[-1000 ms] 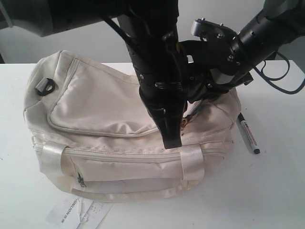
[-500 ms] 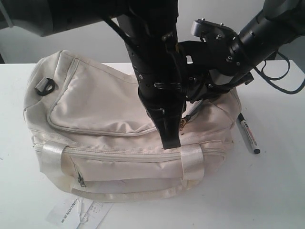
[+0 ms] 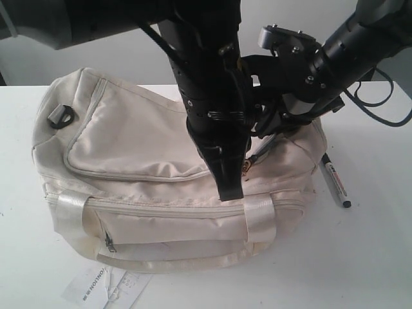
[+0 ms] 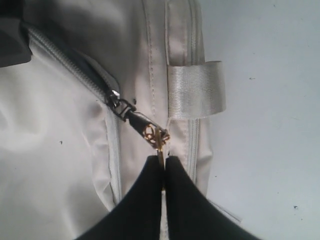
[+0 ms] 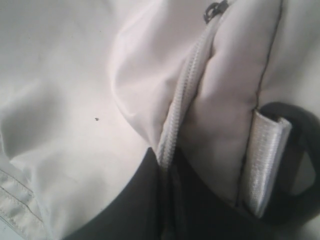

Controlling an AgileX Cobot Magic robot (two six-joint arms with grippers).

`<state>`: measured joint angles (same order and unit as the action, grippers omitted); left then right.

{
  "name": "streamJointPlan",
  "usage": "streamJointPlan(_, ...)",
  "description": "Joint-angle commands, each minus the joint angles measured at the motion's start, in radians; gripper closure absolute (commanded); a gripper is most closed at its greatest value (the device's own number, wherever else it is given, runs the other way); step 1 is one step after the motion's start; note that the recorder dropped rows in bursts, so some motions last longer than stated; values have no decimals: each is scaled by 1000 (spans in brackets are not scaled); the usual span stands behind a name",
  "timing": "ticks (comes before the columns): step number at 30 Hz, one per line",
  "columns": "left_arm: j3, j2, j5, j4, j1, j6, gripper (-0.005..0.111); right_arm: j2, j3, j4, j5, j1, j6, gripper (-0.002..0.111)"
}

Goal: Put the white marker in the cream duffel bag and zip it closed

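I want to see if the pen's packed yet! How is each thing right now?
bag: lying on the table.
zip pull: stretched out straight, pinched at its tip.
marker: capped, on the table beside the bag, not inside.
paper tag: flat on the table.
left fingers: shut on the zip pull.
right fingers: shut on the bag's zip edge.

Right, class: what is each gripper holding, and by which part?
Left gripper pinches the zip pull by its gold tip. Right gripper pinches the cream bag by its zip edge.

The left end effector point(image 4: 163, 161) and right end effector point(image 5: 164, 161) are both pinched closed.
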<state>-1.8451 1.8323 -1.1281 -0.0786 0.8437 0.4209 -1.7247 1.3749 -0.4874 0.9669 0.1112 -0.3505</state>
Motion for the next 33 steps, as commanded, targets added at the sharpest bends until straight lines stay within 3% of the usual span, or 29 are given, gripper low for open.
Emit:
streamJointPlan(1, 4, -17, -93, 10, 5, -3, 107, 10, 2, 42, -54, -3, -11, 108)
streamJointPlan(9, 68, -17, -93, -23, 5, -3, 107, 10, 2, 42, -54, -3, -11, 108)
streamJointPlan(33, 70, -30, -93, -71, 4, -5, 107, 10, 2, 69, -59, -3, -11, 108)
